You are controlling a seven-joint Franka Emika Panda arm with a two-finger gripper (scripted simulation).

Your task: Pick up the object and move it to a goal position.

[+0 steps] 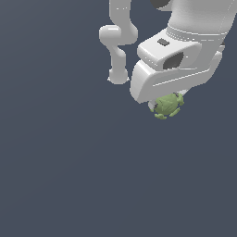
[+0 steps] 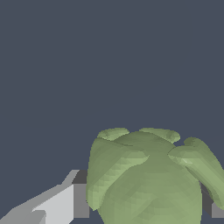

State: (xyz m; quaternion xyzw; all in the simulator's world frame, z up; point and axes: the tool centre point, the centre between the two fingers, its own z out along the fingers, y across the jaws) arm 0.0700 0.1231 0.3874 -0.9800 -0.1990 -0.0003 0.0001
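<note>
White gripper closed on light-green knobbly object, fingers press both its sides; object sits just under gripper body, over plain dark surface

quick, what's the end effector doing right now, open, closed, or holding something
End effector: closed on the green lump, which sits between its fingers in the wrist view.

Gripper clamped on object
</note>
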